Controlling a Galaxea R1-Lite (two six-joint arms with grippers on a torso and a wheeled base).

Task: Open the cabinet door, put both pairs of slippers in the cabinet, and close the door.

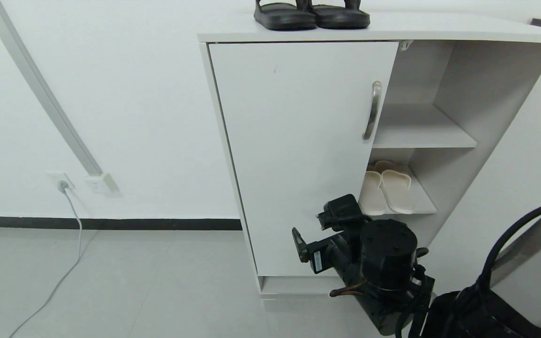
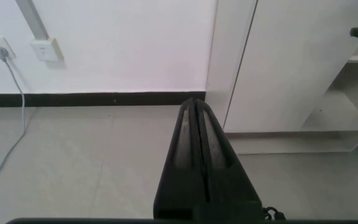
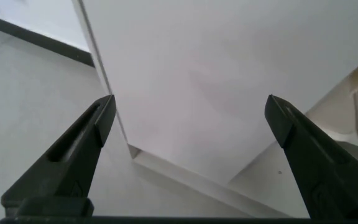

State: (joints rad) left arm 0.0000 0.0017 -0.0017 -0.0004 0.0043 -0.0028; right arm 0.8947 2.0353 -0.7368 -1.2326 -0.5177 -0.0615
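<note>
White wall [image 1: 111,94] and pale grey floor [image 1: 134,281] meet at a black baseboard [image 1: 101,223], with a socket [image 1: 61,182] low on the wall and a grey cable [image 1: 75,220] trailing from it onto the tiles. Against that wall I have the white cabinet [image 1: 439,30]. Its left door [image 1: 294,155] is flat shut, with a curved metal handle [image 1: 373,110] on its right edge, and the right-hand half stands open to me. Inside, the cream slippers [image 1: 388,190] lie side by side on the lower shelf [image 1: 423,199], toes pointing outward, below the upper shelf [image 1: 421,126]. The black slippers [image 1: 310,14] sit on the cabinet top near its front edge (their far ends run out of my head view). My right gripper [image 3: 191,109] is low in front of the shut door, near its bottom corner. Its two fingers are spread wide apart with nothing between them, and the cream pair is off to one side in its wrist camera. My left gripper [image 2: 195,109] hangs over the floor, off to the cabinet's left, with its fingers pressed together and nothing in them.
</note>
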